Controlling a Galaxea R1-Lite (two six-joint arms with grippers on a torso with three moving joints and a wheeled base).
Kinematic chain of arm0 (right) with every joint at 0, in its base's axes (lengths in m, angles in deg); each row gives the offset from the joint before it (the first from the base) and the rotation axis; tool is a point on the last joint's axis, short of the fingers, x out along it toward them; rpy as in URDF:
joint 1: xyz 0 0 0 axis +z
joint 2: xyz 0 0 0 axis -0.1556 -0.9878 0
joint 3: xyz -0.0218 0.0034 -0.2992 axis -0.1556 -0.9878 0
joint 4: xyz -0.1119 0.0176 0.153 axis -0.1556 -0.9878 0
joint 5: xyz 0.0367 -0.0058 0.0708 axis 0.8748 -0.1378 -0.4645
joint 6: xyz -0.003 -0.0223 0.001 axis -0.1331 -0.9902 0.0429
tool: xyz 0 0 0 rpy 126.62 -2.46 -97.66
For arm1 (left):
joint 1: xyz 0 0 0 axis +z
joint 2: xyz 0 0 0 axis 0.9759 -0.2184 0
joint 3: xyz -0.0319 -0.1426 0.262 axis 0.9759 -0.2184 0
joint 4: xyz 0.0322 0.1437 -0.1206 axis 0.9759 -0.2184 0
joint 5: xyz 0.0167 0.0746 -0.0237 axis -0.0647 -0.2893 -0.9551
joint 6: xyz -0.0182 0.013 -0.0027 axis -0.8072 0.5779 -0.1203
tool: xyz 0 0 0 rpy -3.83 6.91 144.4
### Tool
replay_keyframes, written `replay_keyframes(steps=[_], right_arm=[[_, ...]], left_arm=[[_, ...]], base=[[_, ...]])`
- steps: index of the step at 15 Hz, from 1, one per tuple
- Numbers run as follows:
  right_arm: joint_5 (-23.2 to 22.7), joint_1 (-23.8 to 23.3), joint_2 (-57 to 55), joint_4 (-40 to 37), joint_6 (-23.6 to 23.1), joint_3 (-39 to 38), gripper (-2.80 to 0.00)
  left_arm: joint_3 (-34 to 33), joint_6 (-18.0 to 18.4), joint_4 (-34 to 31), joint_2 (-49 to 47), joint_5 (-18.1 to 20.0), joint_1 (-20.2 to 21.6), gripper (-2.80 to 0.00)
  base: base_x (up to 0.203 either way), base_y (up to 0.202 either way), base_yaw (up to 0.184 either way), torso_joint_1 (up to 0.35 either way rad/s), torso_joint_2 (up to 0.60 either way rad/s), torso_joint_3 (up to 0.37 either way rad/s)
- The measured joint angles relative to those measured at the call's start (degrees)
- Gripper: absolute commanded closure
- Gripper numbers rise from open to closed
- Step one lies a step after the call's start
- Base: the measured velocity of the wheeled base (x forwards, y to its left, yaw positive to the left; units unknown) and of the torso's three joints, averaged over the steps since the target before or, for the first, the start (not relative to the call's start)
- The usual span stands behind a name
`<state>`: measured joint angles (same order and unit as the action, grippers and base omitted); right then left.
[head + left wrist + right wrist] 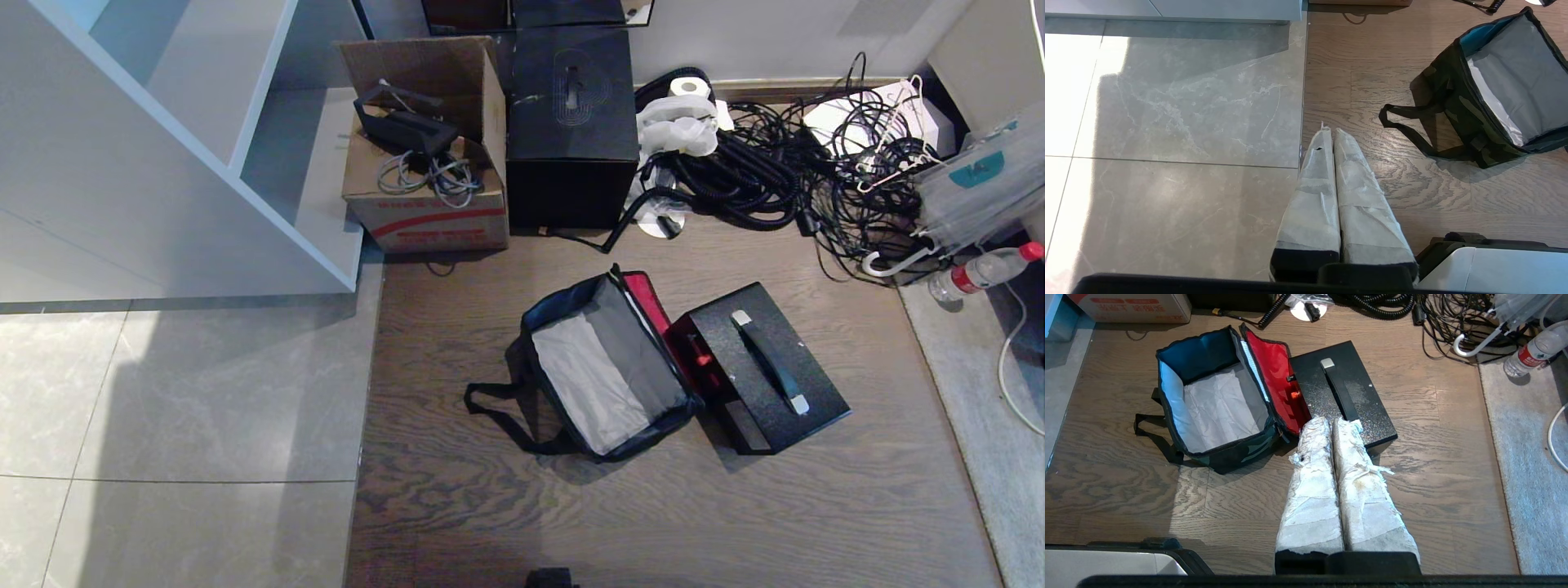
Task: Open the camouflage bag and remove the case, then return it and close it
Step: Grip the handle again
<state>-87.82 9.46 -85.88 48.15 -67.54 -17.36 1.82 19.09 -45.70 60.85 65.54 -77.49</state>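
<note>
Camouflage bag [608, 376], a soft rectangular zip bag in green, brown and black fabric, stands open on the brown wood-grain floor [637, 506] at the middle of the head view. Its pale grey lining is exposed and the interior holds nothing visible. The red-lined lid flap [1276, 386] is folded back toward the robot's right and leans against the black speckled hard case [759, 380]. A black strap loop [502, 412] lies on the floor at the bag's left side.

Black speckled hard case, rectangular with a dark carry handle on its top face, rests flat on the wood floor, touching the bag's right side.

Left gripper [1329, 132], its fingers wrapped in white tape, hangs above the seam between grey stone tile [1175, 122] and wood floor, well apart from the bag; the fingers are pressed together and hold nothing.

Right gripper [1329, 420], likewise tape-wrapped, hangs above the floor with its tips seen over the near corner of the case; the fingers are pressed together and empty.

Background, along the wall: an open brown cardboard carton [429, 163] holding cables, a black box [571, 122] beside it, a tangle of black cables [784, 171], and a clear plastic bottle [984, 273] with a red cap.
</note>
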Motion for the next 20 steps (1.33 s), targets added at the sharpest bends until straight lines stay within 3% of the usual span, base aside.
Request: replay_keyframes(steps=[20], right_arm=[[0.0, 0.0, 0.0, 0.0, 0.0, 0.0, 0.00]], left_arm=[[0.0, 0.0, 0.0, 0.0, 0.0, 0.0, 0.00]], base=[[0.000, 0.000, 0.000, 0.000, 0.00, 0.000]])
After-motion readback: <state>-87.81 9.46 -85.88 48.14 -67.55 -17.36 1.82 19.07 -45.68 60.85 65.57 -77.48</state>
